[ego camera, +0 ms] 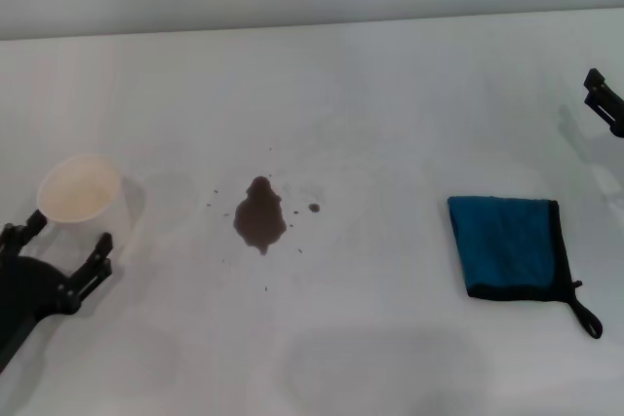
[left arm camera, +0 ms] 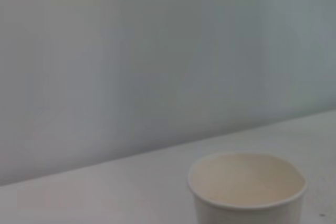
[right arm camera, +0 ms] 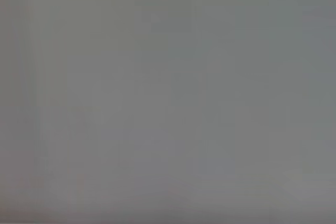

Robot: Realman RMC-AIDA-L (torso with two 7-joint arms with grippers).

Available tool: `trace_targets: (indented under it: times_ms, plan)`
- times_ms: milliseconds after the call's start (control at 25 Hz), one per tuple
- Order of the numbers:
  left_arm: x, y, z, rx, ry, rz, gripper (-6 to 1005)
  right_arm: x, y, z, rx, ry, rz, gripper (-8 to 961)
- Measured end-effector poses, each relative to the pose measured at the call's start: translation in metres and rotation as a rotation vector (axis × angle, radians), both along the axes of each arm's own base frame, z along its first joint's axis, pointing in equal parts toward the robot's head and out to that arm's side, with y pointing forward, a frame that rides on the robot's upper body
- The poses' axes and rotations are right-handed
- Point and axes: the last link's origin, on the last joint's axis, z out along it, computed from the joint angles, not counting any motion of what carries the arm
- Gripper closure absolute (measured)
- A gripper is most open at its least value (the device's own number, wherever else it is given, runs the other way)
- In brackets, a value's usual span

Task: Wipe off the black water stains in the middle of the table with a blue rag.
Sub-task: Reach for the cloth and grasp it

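Observation:
The black water stains (ego camera: pixel 259 218) are a dark pear-shaped blot with tiny specks around it, in the middle of the white table (ego camera: pixel 390 124). The blue rag (ego camera: pixel 507 245), with black trim and a corner loop, lies flat to the right of the stains. My left gripper (ego camera: pixel 64 237) is at the lower left, open and empty, just short of a white paper cup (ego camera: pixel 80 189). My right gripper (ego camera: pixel 604 99) shows only partly at the right edge, beyond the rag and well apart from it. The right wrist view shows only plain grey.
The white paper cup stands upright and empty at the left, also in the left wrist view (left arm camera: pixel 247 187), where it sits on the table (left arm camera: pixel 105 192) before a pale wall. The table's far edge runs along the top of the head view.

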Motion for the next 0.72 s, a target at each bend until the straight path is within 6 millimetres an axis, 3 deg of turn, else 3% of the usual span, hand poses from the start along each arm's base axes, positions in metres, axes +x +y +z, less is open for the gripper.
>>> trace_targets:
  times_ms: [480,720]
  plan:
    - [-0.006,-0.041,0.027,0.187,-0.114,0.010,122,-0.002,0.002,0.004,-0.019,-0.028,0.031,86]
    - [-0.007,-0.055,0.051,0.358,-0.180,0.016,122,0.001,0.001,0.027,-0.002,0.145,0.038,86]
